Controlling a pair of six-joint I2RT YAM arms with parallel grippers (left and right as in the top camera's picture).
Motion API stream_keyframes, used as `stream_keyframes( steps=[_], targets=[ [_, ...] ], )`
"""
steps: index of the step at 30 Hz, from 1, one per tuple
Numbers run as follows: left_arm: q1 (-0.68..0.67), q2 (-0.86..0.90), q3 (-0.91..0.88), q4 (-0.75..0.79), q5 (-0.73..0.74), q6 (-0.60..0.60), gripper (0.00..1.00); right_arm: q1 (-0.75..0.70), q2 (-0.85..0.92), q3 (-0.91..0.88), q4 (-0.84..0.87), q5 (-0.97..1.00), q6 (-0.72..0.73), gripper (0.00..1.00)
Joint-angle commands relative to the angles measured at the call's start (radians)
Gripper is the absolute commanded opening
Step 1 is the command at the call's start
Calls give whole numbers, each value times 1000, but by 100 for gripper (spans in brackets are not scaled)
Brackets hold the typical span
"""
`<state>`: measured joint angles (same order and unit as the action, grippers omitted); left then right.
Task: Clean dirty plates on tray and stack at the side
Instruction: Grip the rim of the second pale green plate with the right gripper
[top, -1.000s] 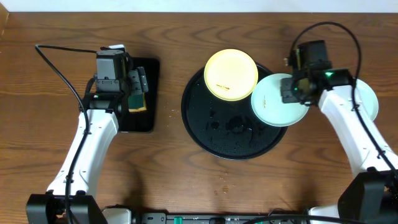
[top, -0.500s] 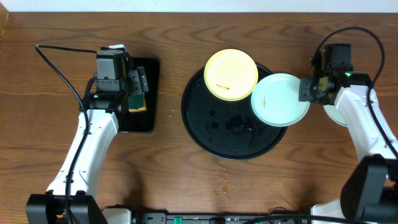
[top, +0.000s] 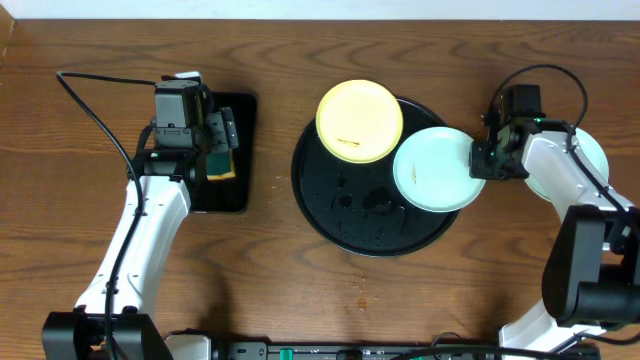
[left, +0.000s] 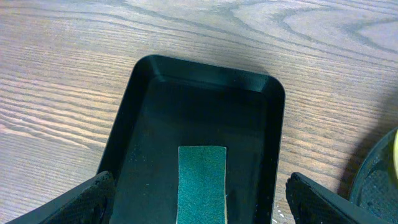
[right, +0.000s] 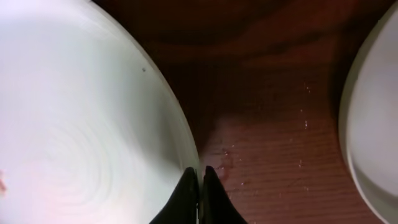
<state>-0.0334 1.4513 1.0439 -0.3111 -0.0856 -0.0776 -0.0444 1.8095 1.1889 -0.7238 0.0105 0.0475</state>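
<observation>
My right gripper (right: 199, 177) is pinched almost closed on the rim of a mint plate (top: 432, 170); one finger (right: 183, 199) sits inside the rim, the other on the table (right: 267, 93) side.

That mint plate lies on the right edge of the round tray (top: 345, 205), overhanging it, with a small brown mark on its face; the yellow plate (top: 360, 120) lies across the tray's upper rim with a brown smear showing, its edge meeting the mint plate; a second mint plate (top: 592, 160) rests off the tray, partly under my right arm.

My left gripper (left: 199, 190) is spread wide and holds nothing; it hangs above the rectangular tray (left: 143, 124), where a green sponge (left: 201, 168) lies.
</observation>
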Motion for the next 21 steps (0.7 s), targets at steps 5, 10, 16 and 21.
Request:
stream_keyframes(
  steps=[5, 10, 16, 21],
  targets=[
    [4, 0, 13, -2, -13, 2, 88, -2, -193, 10, -45, -8, 10, 1],
    [4, 0, 13, -2, -13, 2, 88, 35, -292, 9, -130, -71, 35, 1],
    [4, 0, 13, -2, -13, 2, 88, 86, -284, -25, -246, -61, 101, 1],
    [4, 0, 13, -2, -13, 2, 88, 124, -283, -144, -124, -67, 109, 1]
  ],
)
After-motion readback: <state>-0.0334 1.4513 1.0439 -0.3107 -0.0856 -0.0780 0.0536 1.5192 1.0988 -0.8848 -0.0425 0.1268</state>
